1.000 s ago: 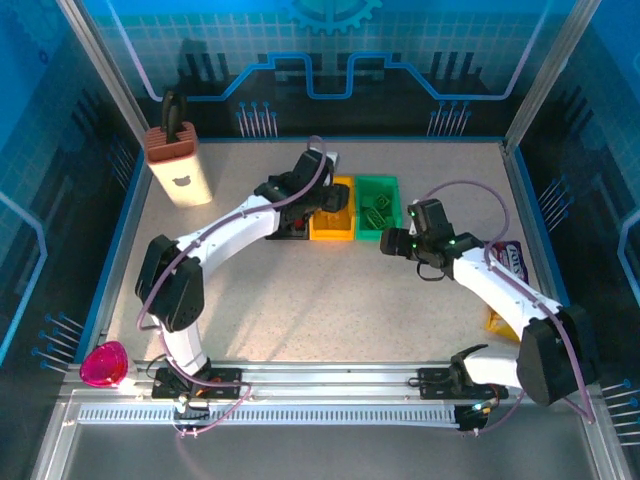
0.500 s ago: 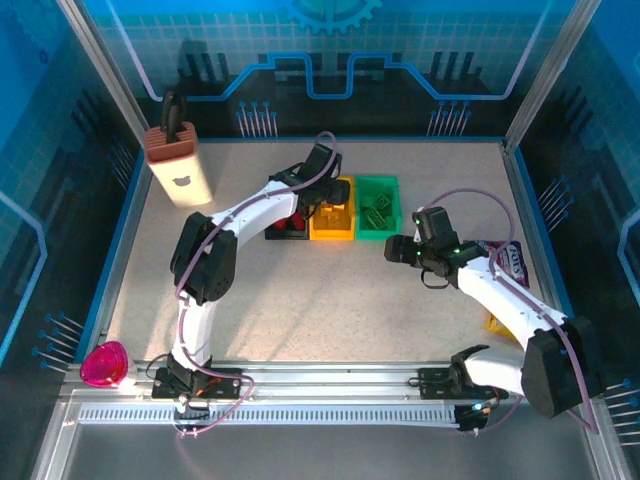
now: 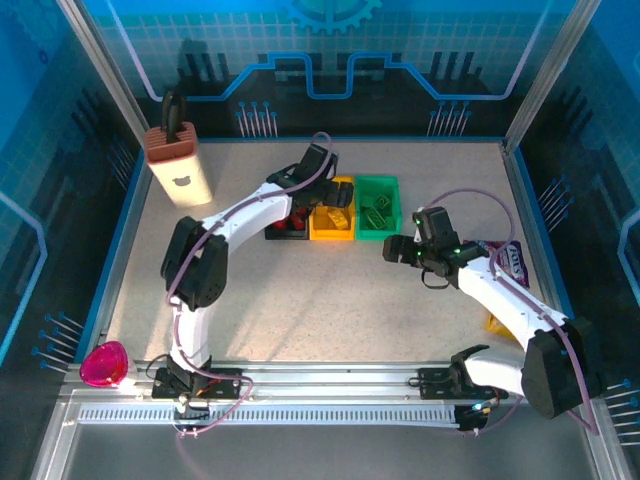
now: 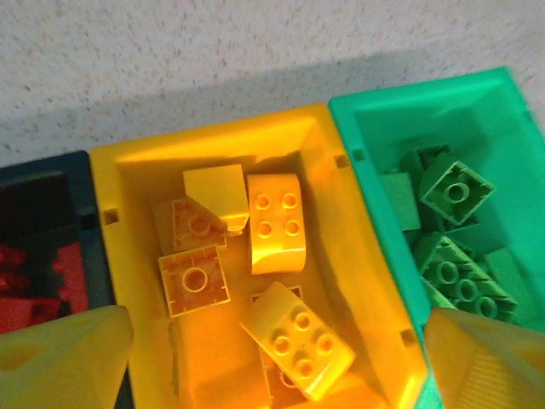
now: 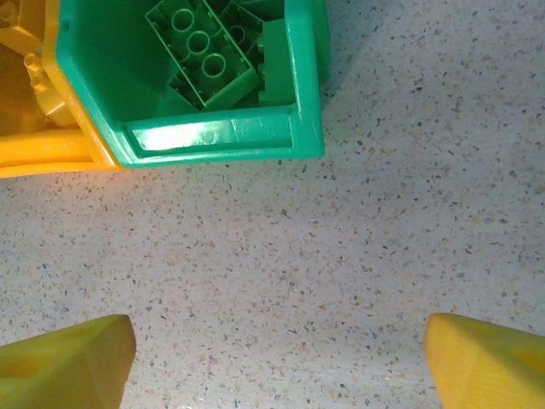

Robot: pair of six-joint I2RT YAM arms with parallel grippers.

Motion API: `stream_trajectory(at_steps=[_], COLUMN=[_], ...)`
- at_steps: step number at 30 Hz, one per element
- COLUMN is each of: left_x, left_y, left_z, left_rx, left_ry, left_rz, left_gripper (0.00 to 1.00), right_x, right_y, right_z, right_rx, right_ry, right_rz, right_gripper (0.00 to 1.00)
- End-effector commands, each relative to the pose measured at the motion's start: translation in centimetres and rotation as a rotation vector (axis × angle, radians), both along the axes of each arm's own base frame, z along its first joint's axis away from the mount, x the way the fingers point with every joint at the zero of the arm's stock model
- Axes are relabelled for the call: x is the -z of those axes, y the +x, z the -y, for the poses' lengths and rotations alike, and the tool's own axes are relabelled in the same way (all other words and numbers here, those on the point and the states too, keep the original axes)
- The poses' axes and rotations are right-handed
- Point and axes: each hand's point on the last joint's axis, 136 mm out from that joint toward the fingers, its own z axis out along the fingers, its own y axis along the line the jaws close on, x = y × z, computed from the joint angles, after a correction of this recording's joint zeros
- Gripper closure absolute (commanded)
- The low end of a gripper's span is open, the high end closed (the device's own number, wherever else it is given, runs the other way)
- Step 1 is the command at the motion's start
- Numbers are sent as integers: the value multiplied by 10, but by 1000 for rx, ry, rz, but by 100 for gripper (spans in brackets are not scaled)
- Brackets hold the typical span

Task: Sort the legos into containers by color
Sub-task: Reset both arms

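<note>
The left end effector point(image 4: 277, 345) is spread wide: in the left wrist view its two yellow fingertips point(image 4: 64, 349) sit in the bottom corners of the frame, and nothing is held between them. It hangs over the yellow bin point(image 4: 213, 141), touching neither the bin nor its contents. Yellow legos point(image 4: 274, 221) lie loose in this bin, some studs up and some turned over. The black bin point(image 4: 43, 170) with red legos point(image 4: 34, 281) is at the left edge of the frame. The green bin point(image 4: 426, 94) with green legos point(image 4: 456, 192) is on the right.

The right end effector point(image 5: 277, 354) is also wide open and empty, its fingertips point(image 5: 485, 358) in the bottom corners of the right wrist view. It hangs above the bare speckled desk point(image 5: 358, 256), with the near corner of the green bin and the green legos inside at the upper left of that frame.

In the top view the three bins stand side by side on the desk just above the centre of the frame, black, yellow, then green from left to right. The left arm reaches over them. The right end effector is just to the lower right of the green bin.
</note>
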Motion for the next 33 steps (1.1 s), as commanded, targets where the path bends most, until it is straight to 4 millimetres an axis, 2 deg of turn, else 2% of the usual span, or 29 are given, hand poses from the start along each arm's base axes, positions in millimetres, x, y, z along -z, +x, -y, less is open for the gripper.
stream_trajectory(at_steps=[1, 6, 9, 13, 16, 19, 24, 29, 33], left_x=[-64, -97, -107, -106, -99, -71, -25, -6, -4], left_y=[-12, -42, -63, -92, -113, -133, -169, -186, -191], left_z=[-13, -46, -71, -105, -152, -182, -228, -236, -243], left_rx=[-6, -62, -108, -180, -343, -400, -533, -502, -510], left_ry=[-45, -50, -42, -9, 62, 169, 303, 375, 430], left_rz=[140, 265, 323, 372, 432, 474, 431, 431, 451], left_gripper=[9, 7, 4, 4, 1, 1, 1, 1, 1], right_x=[-32, -62, -80, -100, -106, -95, -50, -20, -14], right_y=[15, 24, 26, 21, 11, -4, -27, -44, -52], right_z=[7, 18, 26, 40, 55, 70, 87, 110, 118], right_rx=[5, 4, 9, 0, 17, 41, 86, 173, 219], right_ry=[-25, -95, -143, -227, -311, -375, -402, -472, -471], right_rz=[92, 195, 271, 402, 536, 634, 604, 538, 545], right_gripper=[7, 1, 0, 0, 0, 0, 0, 0, 0])
